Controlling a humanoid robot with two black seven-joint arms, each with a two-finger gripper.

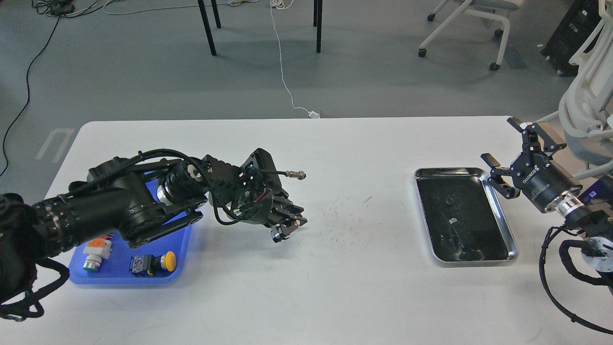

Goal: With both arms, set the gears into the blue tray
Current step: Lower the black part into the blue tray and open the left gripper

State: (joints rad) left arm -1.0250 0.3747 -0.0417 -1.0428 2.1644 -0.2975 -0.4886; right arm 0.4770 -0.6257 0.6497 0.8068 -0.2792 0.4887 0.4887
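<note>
Two grippers concern you: the left gripper (pixel 289 225), fingers together beside the blue tray (pixel 184 249), holds nothing visible, while the right gripper (pixel 508 155), fingers apart, stands by the silver tray (pixel 503 215), holding still.

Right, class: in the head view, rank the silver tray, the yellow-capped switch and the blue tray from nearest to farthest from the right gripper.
From the right gripper:
1. Silver tray, just beside it, on the table's right.
2. Yellow-capped switch, far across, lying in the blue tray.
3. Blue tray, far left; its rim reaches slightly nearer than the switch, so nearly a tie.
</note>
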